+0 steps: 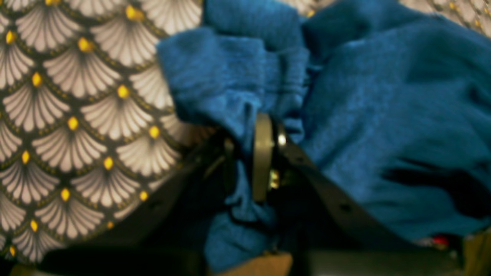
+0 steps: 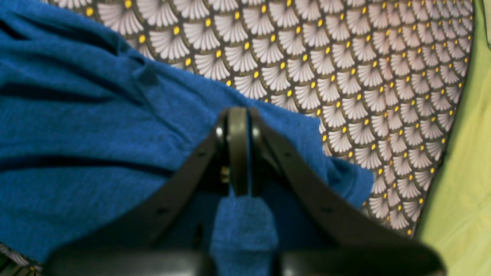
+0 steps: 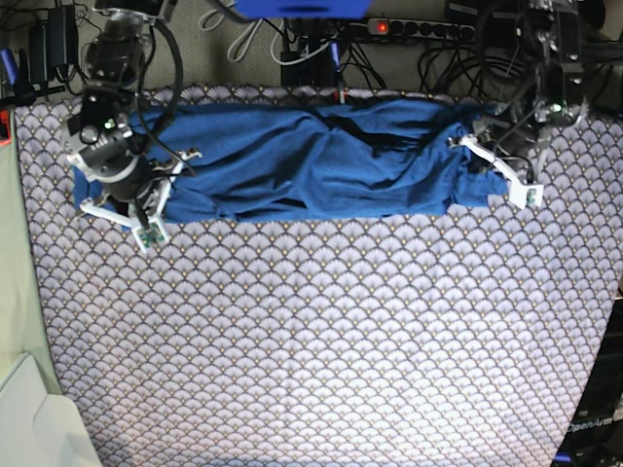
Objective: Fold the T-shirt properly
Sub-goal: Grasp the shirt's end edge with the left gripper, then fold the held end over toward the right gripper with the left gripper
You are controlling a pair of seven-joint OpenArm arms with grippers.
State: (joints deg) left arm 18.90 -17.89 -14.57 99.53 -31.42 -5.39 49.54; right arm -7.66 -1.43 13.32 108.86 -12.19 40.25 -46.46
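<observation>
1. We see the T-shirt (image 3: pixel 311 161) lying as a long, rumpled blue band across the far part of the patterned tablecloth (image 3: pixel 321 331), which serves as our landmark; the near part of the cloth carries no shirt.
2. At one end of the band, our left gripper (image 1: pixel 268 153) is pinched on a bunched fold of the T-shirt, with fabric squeezed between its narrow jaws and spilling out above and below them.
3. At the opposite end, our right gripper (image 2: pixel 238 153) is shut and empty, hovering above the T-shirt, just inside the tablecloth's border.
4. Beyond that border of the tablecloth we see a yellow-green surface (image 2: pixel 464 184).
5. We see no containers on the tablecloth.
6. The T-shirt carries no print, and we can read no writing on it.
</observation>
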